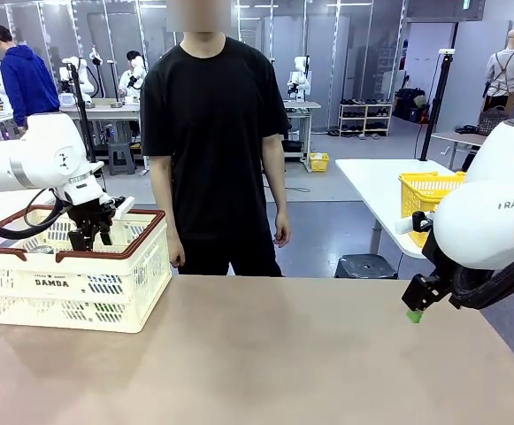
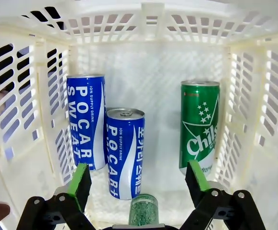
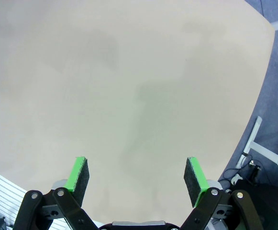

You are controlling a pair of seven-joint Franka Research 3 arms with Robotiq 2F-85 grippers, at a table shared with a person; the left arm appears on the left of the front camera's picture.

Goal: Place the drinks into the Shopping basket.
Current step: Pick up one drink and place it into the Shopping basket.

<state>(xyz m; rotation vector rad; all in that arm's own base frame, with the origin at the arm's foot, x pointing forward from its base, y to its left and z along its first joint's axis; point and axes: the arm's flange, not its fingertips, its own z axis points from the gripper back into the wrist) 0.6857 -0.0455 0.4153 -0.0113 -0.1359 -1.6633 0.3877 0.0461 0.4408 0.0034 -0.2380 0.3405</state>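
The cream-white Shopping basket (image 1: 106, 292) with a brown-red rim stands at the table's left. My left gripper (image 1: 88, 232) hangs open just inside its top. In the left wrist view two blue cans (image 2: 86, 120) (image 2: 123, 151) lie on their sides on the basket's floor beside its left wall (image 2: 19, 120), and a green can (image 2: 199, 127) lies by the right wall. A small greenish round-topped thing (image 2: 143, 209) lies low between the fingers (image 2: 81, 178), which touch nothing. My right gripper (image 1: 416, 305) hovers open over bare table (image 3: 129, 72) at the right, holding nothing.
A person in a black shirt (image 1: 212, 133) stands at the far edge, hands down at their sides. A yellow mesh basket (image 1: 429, 190) sits on a white table behind at the right. The brown tabletop (image 1: 265, 354) stretches between basket and right arm.
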